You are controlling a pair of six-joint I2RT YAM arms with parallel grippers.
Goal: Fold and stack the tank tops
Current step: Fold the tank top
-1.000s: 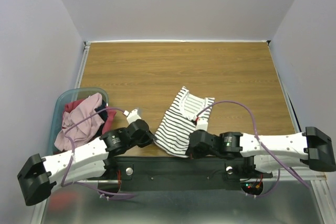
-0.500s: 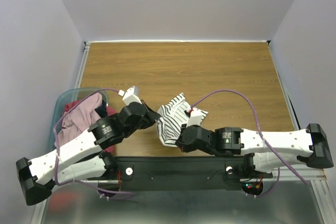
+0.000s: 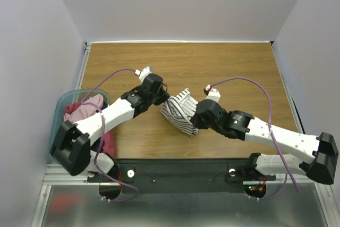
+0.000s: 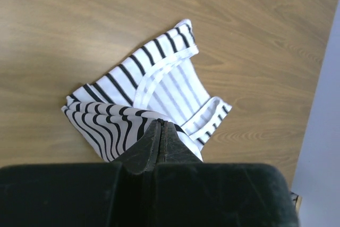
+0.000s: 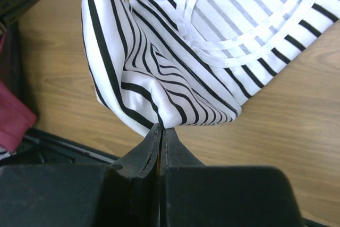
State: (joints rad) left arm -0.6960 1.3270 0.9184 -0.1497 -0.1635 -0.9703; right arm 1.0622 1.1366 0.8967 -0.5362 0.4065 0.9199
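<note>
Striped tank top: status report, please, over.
Left gripper and right gripper both shut on striped tank top. Cloth bunched, near edge raised off table. No obstacle; other tank tops in blue tub.

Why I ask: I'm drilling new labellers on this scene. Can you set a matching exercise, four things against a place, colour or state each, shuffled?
Things
1. striped top
2. pink top
3. tub
4. table

Place, colour or state
a. brown wood grain
b. pinched by the left gripper and the right gripper
c. at the left, holding clothes
d. heaped in the tub

Pairs: 1-b; 2-d; 3-c; 4-a
</note>
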